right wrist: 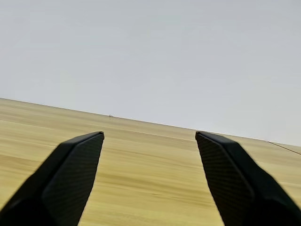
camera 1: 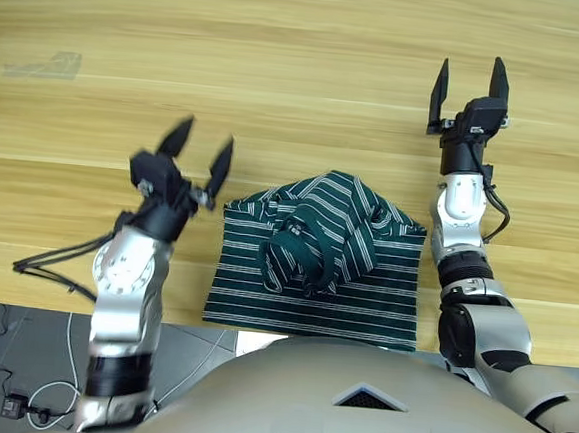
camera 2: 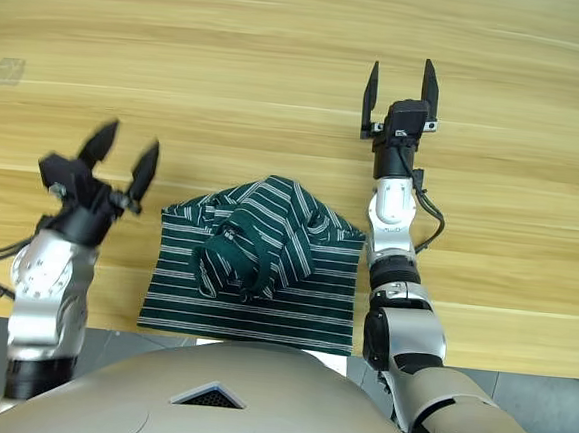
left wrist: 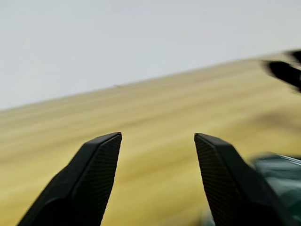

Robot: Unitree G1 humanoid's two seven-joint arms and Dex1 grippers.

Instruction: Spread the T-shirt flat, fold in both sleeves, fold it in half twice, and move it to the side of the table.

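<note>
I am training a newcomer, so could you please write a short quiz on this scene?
1. True or false: the dark green, white-striped fabric T-shirt is gripped by the left hand.
2. Where on the light wooden table does the shirt lie? A) at the near edge, bunched on top; B) at the far edge; C) hanging off the left side.
3. Fill in: the ___ hand is farther out over the table.
Key: 1 false, both hands are open; 2 A; 3 right hand.
</note>
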